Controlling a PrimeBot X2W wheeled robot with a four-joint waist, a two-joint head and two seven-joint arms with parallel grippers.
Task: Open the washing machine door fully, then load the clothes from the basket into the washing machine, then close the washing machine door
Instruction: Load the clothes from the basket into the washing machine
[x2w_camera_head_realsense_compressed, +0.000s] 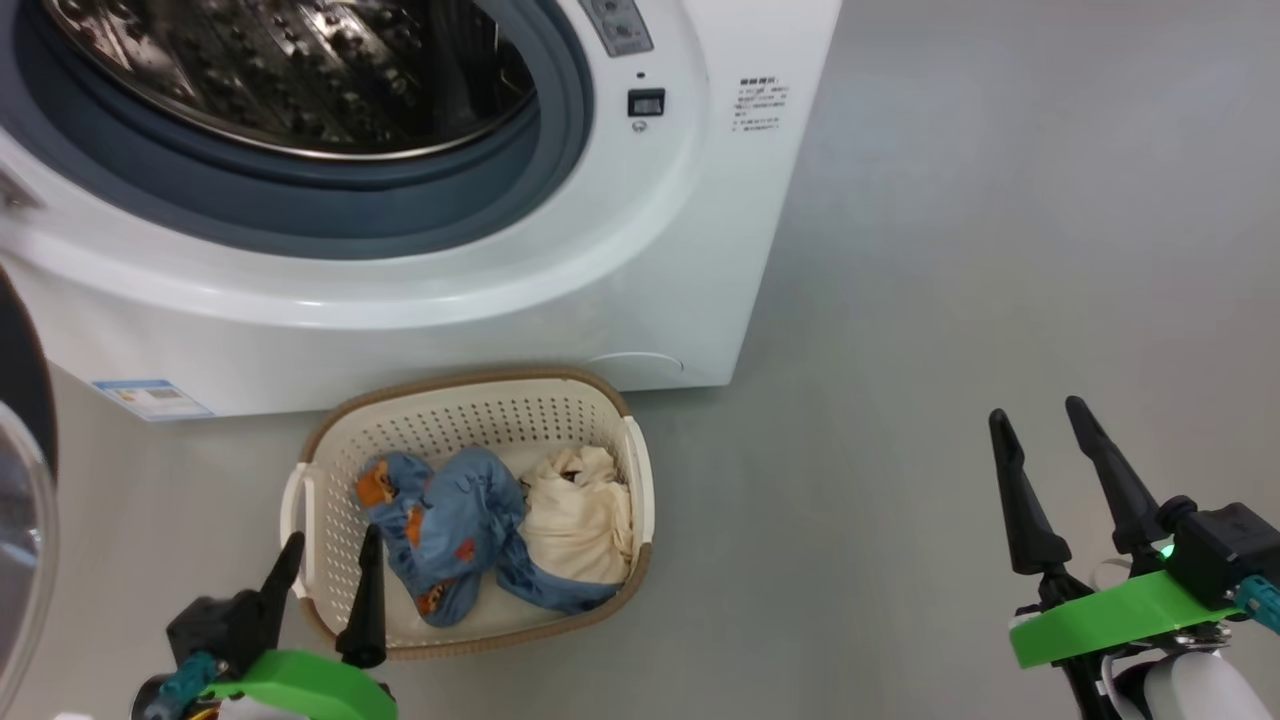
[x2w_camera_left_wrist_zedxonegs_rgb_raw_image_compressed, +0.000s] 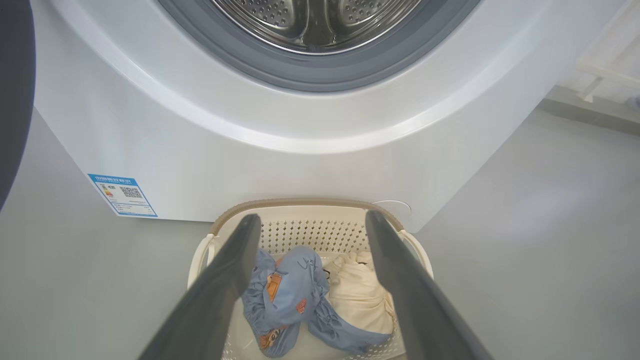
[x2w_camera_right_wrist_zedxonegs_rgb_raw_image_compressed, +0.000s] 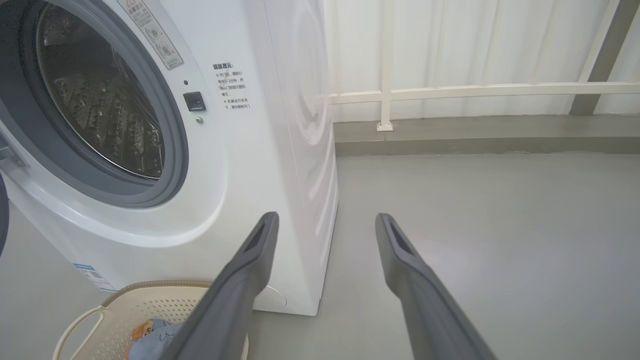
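Observation:
The white washing machine (x2w_camera_head_realsense_compressed: 560, 300) stands with its steel drum (x2w_camera_head_realsense_compressed: 300, 70) exposed, and its black glass door (x2w_camera_head_realsense_compressed: 25, 480) is swung out at the far left. On the floor before it sits the cream basket (x2w_camera_head_realsense_compressed: 470, 400) holding the clothes: a light blue garment (x2w_camera_head_realsense_compressed: 450, 530) beside a cream one (x2w_camera_head_realsense_compressed: 580, 520). My left gripper (x2w_camera_head_realsense_compressed: 330, 545) is open, empty, at the basket's near left rim, fingers pointing over the clothes (x2w_camera_left_wrist_zedxonegs_rgb_raw_image_compressed: 300, 295). My right gripper (x2w_camera_head_realsense_compressed: 1040, 420) is open and empty, hovering over bare floor well to the right of the basket (x2w_camera_right_wrist_zedxonegs_rgb_raw_image_compressed: 125, 310).
Grey floor (x2w_camera_head_realsense_compressed: 950, 300) spreads to the right of the machine. A white railing (x2w_camera_right_wrist_zedxonegs_rgb_raw_image_compressed: 475, 92) and curtain stand behind it on a raised ledge. A blue label (x2w_camera_left_wrist_zedxonegs_rgb_raw_image_compressed: 122, 195) marks the machine's lower left front.

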